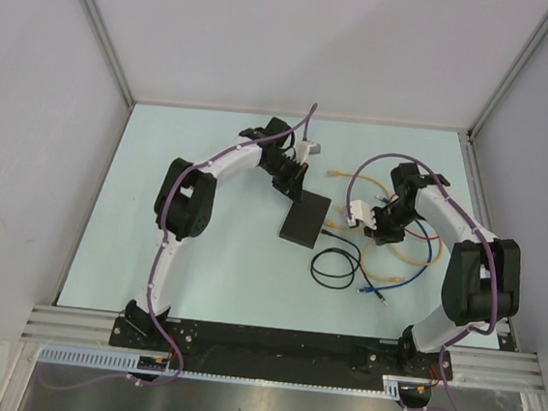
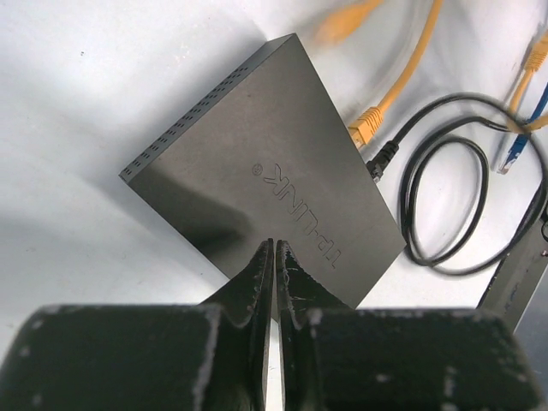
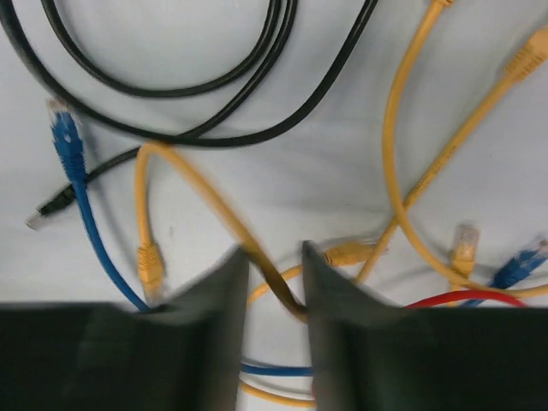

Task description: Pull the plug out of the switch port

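top view: the flat matte-black rectangular switch (image 1: 305, 218) lies at the centre of the frame on the pale blue table (image 1: 200, 266). left wrist view: a small black plug (image 2: 379, 161) on a thin black cable (image 2: 445, 214) meets the switch's right edge, just below a yellow plug (image 2: 366, 127). you cannot tell whether either is fully seated. the left gripper (image 2: 274, 257), at bottom centre, has its jaws closed on nothing, with the tips over the near end of the switch's top. contact there is unclear. right wrist view: the right gripper (image 3: 274, 274) shows jaws apart, with a thin yellow cable (image 3: 199, 178) running through the gap, unpinched. expect the switch to be light and smooth, so it will likely slide unless you pin it. the black plug is probably rigid and latched, and its cable limp. take hold on the plug body just beside the port, not on the cable.
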Controlling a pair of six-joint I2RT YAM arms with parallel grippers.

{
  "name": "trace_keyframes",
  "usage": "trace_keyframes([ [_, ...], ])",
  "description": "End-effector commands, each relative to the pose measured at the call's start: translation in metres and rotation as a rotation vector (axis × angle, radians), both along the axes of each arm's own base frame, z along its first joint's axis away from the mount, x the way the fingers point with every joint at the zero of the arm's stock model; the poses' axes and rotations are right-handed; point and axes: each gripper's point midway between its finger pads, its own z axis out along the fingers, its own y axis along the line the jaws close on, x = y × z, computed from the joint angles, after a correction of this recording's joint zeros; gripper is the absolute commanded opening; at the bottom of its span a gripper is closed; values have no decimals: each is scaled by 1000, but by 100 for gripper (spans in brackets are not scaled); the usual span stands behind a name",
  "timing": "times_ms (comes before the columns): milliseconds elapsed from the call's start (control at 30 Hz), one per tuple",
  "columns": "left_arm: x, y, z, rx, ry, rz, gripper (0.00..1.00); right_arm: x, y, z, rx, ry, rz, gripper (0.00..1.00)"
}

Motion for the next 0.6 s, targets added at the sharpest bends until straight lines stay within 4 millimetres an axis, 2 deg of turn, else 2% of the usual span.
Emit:
trace_keyframes([
  [0,4,-6,14,-24,-44,-12,8,0,-13,-2,-60,-18,55,9],
  [33,4,-6,16,-25,-46,-11,8,-15,-20,1,-79,28,73,6],
  [67,4,-6,17,-27,-50,-12,8,-22,-29,2,-96,51,76,4],
  [133,3,-5,17,-26,-49,-13,8,-46,-49,4,-158,137,105,4],
  [167,3,-5,16,-26,-48,-13,8,-51,-57,4,-176,162,96,4],
  [300,3,-6,17,-31,-43,-12,8,-56,-99,6,-246,191,17,5],
  [367,3,-7,17,-35,-42,-11,8,-52,-109,4,-264,181,-8,7],
  [467,3,-7,16,-35,-37,-9,8,-42,-115,2,-261,148,-62,18],
  [500,2,-7,16,-35,-36,-9,9,-37,-112,1,-251,128,-76,27],
  [533,3,-7,16,-35,-37,-9,9,-33,-109,3,-241,112,-91,44],
  [567,2,-7,17,-36,-35,-10,9,-29,-107,5,-227,94,-106,49],
])
